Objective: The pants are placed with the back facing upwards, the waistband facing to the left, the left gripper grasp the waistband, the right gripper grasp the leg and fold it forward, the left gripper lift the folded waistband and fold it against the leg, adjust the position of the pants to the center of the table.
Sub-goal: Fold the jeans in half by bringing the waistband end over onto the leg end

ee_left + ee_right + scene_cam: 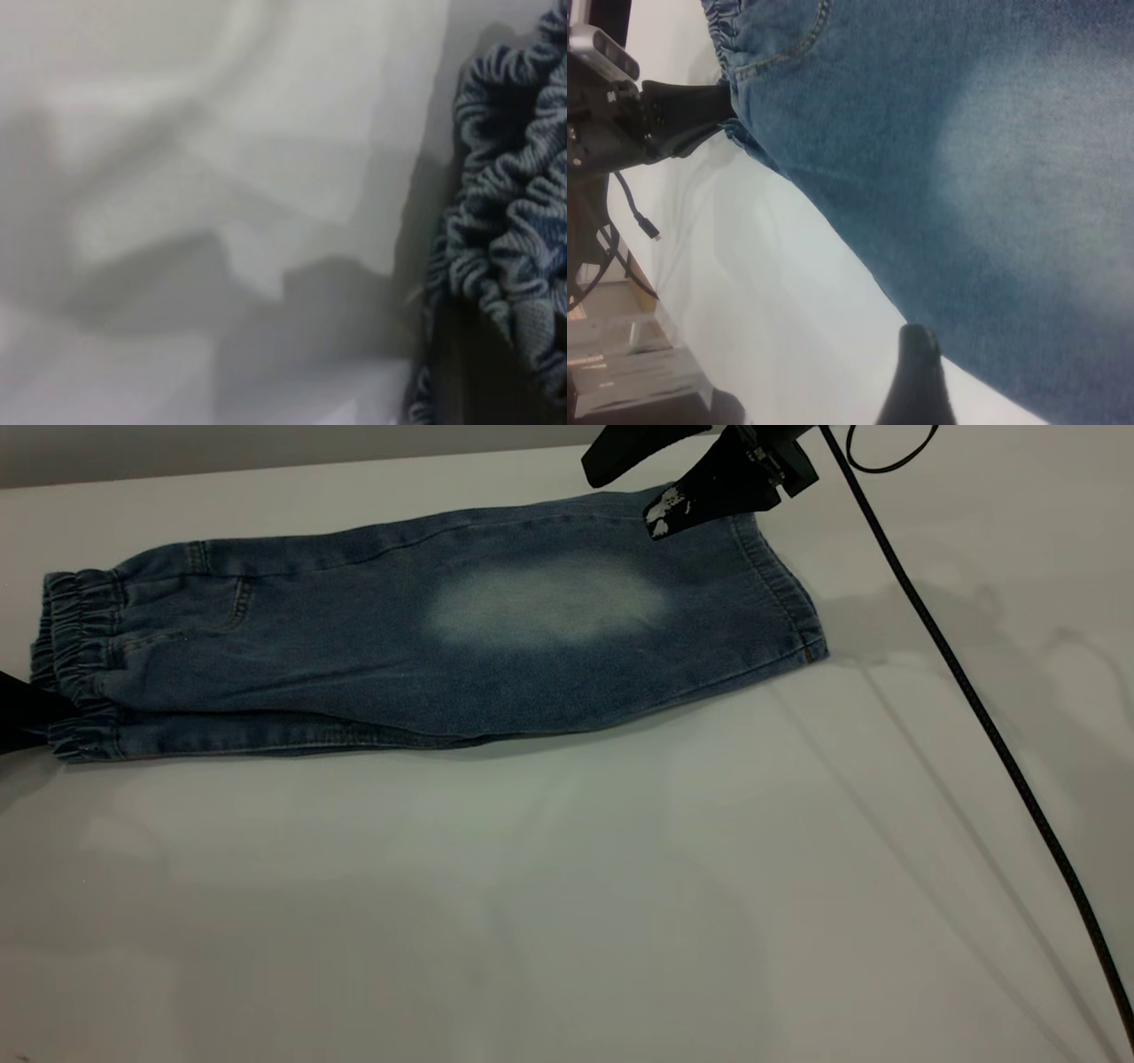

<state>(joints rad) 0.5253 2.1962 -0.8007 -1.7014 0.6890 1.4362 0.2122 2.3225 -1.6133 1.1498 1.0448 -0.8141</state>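
Pale grey counter (567, 886) stretches wide and bare toward its near edge, and the denim pants (399, 655) lie flat along its far side, already doubled lengthwise so one leg (549, 607), with its faded oval, sits on top. The waistband (75, 651) bunches near the counter's left edge; the hem points toward the right.

My left hand (27, 713) sits at the waistband's near corner, a black sliver at the left edge of the exterior view. From the right wrist view its fingers (691, 111) look closed on the gathered elastic, though the pinch itself is hidden, so I judge it clamped on the waistband. My right hand (651, 487) hovers over the far corner of the leg by the hem, its fingers (687, 505) apart and holding nothing.

This denim should be soft and floppy, not heavy, with enough body to hold a crease. The ruched elastic is thick, so it should grip well. I'd take both layers at the waistband, lift only enough to clear the counter, and carry it over toward the hem; a thin pinch could let the lower layer slip and spoil the fold.
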